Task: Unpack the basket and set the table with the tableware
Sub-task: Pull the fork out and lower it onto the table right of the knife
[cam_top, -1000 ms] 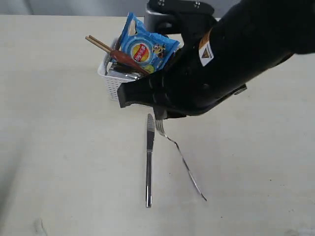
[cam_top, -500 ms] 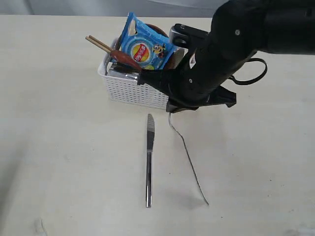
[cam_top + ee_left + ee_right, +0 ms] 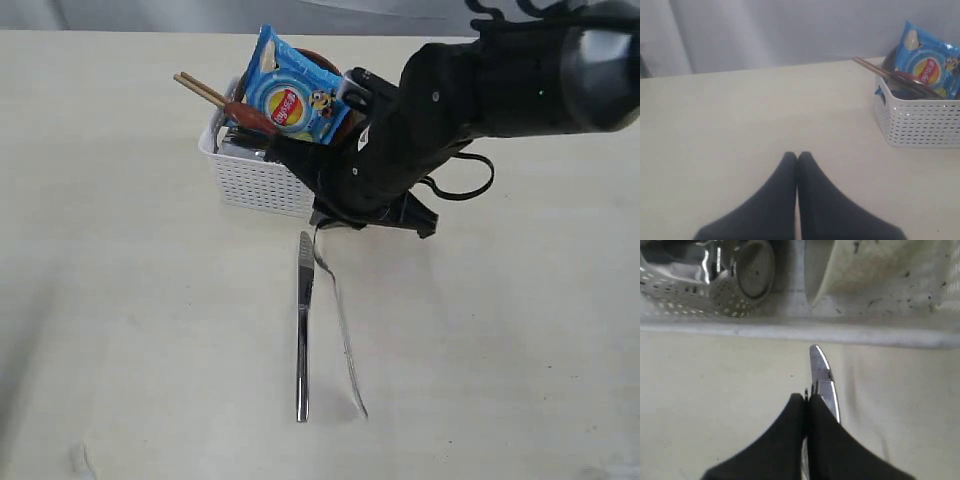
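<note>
The right jaws are pressed together, pinching the fork [image 3: 341, 328] by its prongs. The knife [image 3: 302, 330] lies just beside it on the table [image 3: 120, 300], near the white basket [image 3: 255, 188]. The left jaws are pressed together, holding nothing.

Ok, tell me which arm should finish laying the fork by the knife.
Right. The right gripper is shut on the fork, next to the knife. The left gripper is shut, empty, over bare table, away from both.
</note>
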`<control>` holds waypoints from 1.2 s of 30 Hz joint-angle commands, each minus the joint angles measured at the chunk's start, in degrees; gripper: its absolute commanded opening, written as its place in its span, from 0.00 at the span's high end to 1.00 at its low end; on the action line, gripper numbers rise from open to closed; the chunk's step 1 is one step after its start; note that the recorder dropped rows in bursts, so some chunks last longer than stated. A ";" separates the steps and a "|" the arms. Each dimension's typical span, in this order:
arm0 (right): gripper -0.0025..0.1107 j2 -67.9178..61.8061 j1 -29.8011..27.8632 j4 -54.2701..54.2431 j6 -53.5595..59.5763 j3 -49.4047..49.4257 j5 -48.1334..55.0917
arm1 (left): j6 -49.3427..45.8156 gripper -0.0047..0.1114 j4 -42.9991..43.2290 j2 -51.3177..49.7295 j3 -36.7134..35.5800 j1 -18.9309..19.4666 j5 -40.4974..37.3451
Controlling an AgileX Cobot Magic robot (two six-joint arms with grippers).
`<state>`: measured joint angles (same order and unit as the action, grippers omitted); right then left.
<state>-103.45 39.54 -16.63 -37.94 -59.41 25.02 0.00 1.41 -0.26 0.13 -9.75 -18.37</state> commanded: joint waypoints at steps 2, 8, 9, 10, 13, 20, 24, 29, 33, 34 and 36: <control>0.98 -2.59 -0.43 4.61 -0.12 0.21 0.45 | 0.00 0.96 -0.21 0.26 -0.13 -0.16 0.03; 0.98 -2.67 -0.80 10.00 -2.74 0.21 0.06 | 0.00 0.96 -0.21 0.26 -0.13 -0.16 0.03; 0.98 -2.72 -0.80 11.77 -4.58 0.21 -0.12 | 0.00 0.96 -0.21 0.26 -0.13 -0.16 0.03; 0.98 -2.83 -0.80 13.98 -6.55 0.21 -0.12 | 0.00 0.96 -0.21 0.26 -0.13 -0.16 0.03; 0.98 -3.48 -0.80 18.66 -10.95 0.21 0.12 | 0.00 0.96 -0.21 0.26 -0.13 -0.16 0.03; 0.98 -4.91 -0.80 18.66 -10.95 0.21 -1.65 | 0.00 0.96 -0.21 0.26 -0.13 -0.16 0.03; 0.88 -4.91 -0.80 18.66 -10.17 0.21 -1.59 | 0.00 0.96 -0.21 0.26 -0.13 -0.16 0.03; 0.57 -4.79 -0.80 18.66 -8.92 0.21 -1.16 | 0.00 0.96 -0.21 0.26 -0.13 -0.16 0.03; 0.57 -4.02 -0.80 18.66 -5.16 0.21 0.93 | 0.00 0.96 -0.21 0.26 -0.13 -0.16 0.03; 0.57 -3.56 -0.80 18.66 -3.04 0.21 1.57 | 0.00 0.96 -0.21 0.26 -0.13 -0.16 0.03; 0.57 -2.48 -0.80 18.79 0.49 0.21 3.80 | 0.00 0.96 -0.21 0.26 -0.13 -0.16 0.03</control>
<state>-107.74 39.06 1.33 -42.29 -59.27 26.23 0.00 1.41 -0.26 0.13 -9.75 -18.37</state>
